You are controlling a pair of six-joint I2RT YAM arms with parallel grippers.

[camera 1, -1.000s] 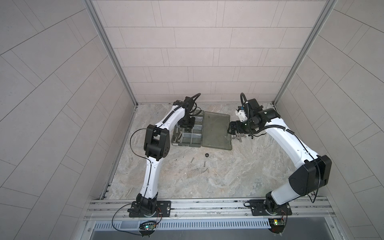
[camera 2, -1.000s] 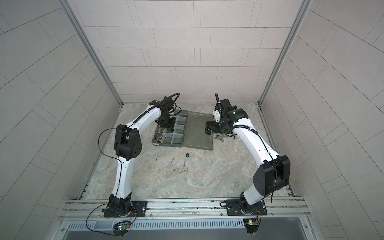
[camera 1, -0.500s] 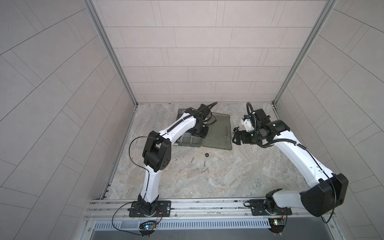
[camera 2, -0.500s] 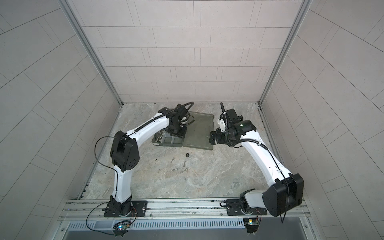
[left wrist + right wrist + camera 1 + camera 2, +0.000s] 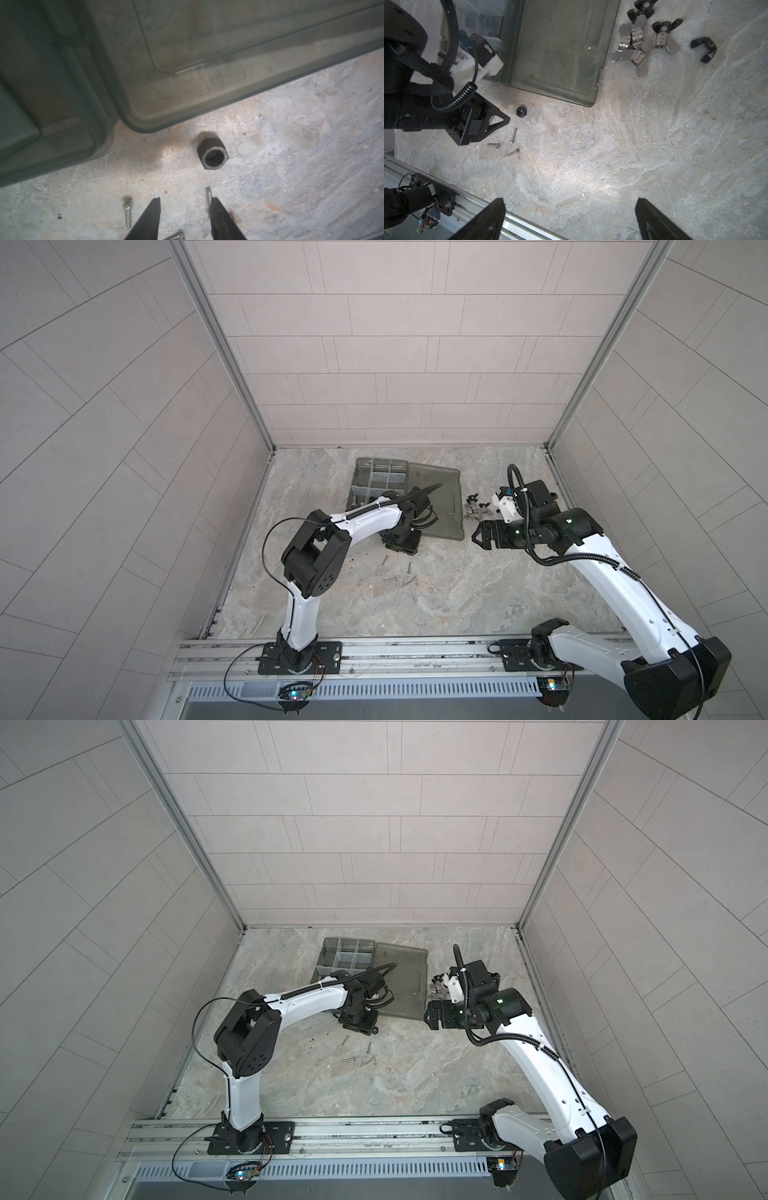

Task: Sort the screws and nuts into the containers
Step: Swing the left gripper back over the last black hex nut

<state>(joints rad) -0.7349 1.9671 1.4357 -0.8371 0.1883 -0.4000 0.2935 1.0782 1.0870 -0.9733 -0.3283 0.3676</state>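
A black hex nut stands on the stone floor just off the corner of the case's lid. My left gripper hovers close behind it, open, with nothing between its fingers. Thin silver screws lie on either side of the fingers. The right wrist view shows the same nut and three screws beside the left gripper's black body. In both top views the containers are partly covered by the left arm. My right gripper is wide open and empty over bare floor, right of the lid.
The flat lid half lies open to the right of the compartments. A heap of silver and black wing-shaped fasteners and a black clip lie right of the lid. Loose screws dot the floor in front. The aluminium rail runs along the front edge.
The left arm swung from over the compartments forward to the floor by the nut. The right arm drew back from the lid's edge towards the right and front.
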